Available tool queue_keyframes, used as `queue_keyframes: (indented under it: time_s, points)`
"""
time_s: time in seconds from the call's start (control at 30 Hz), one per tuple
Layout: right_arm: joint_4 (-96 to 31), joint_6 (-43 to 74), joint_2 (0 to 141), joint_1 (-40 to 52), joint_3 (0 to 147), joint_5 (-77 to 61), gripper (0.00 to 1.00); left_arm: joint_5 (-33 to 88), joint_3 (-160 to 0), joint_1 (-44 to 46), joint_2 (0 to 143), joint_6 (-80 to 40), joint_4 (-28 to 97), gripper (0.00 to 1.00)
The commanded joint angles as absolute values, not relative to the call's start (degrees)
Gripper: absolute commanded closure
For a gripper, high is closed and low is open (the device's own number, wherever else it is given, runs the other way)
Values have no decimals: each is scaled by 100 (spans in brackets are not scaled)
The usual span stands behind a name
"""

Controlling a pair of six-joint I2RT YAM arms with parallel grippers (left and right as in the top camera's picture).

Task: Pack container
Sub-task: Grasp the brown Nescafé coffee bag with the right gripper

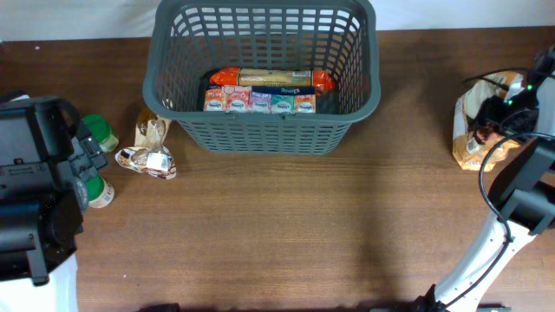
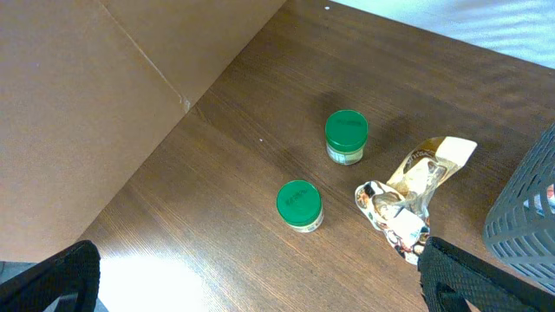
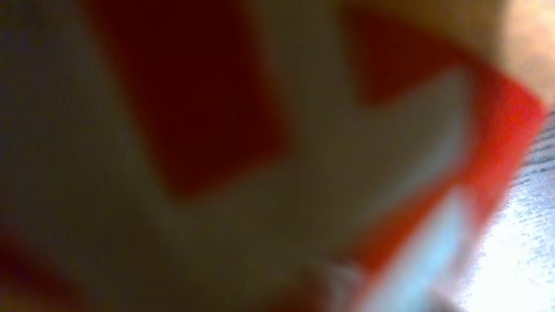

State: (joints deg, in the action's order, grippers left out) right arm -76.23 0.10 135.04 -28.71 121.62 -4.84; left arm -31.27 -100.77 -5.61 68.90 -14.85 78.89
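The dark grey basket (image 1: pixel 260 134) stands at the back centre; its corner shows in the left wrist view (image 2: pixel 525 217). Inside lie an orange-ended packet (image 1: pixel 269 78) and a row of small colourful boxes (image 1: pixel 258 101). My left gripper (image 2: pixel 260 286) is open and empty above the table, near two green-lidded jars (image 2: pixel 346 135) (image 2: pixel 299 204) and a crinkled packet (image 2: pixel 408 195). My right gripper (image 1: pixel 510 104) is down on a tan and orange bag (image 1: pixel 473 139) at the far right. The right wrist view is filled by a blurred red and white surface (image 3: pixel 260 173), so the fingers are hidden.
In the overhead view the jars (image 1: pixel 102 132) (image 1: pixel 97 192) and the crinkled packet (image 1: pixel 152 152) lie left of the basket, beside the left arm (image 1: pixel 35 191). A brown cardboard wall (image 2: pixel 87 104) stands at the left. Bare wood spans the middle and front.
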Motion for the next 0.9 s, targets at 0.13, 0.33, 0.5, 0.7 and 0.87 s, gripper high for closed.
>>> queue_keyframes:
  time_s: [0.13, 0.33, 0.5, 0.7, 0.87]
  points:
    - [-7651, 349, 13461, -2786, 11920, -1142, 96, -3085, -10086, -591, 6888, -1584, 7891, 1]
    - [-7599, 349, 12599, -2775, 11996, -1144, 96, -3085, -10086, -591, 6888, -1584, 7891, 1]
    - [-7599, 349, 11417, -2731, 12167, -1146, 96, -3085, -10086, -591, 6888, -1584, 7891, 1]
    - [-7472, 349, 9734, -2211, 12252, -1144, 96, -3085, -10086, -591, 6888, -1584, 7889, 1]
    - [-7234, 725, 8702, -1234, 12254, -1142, 96, -3085, -10086, -591, 6888, -1584, 7891, 1]
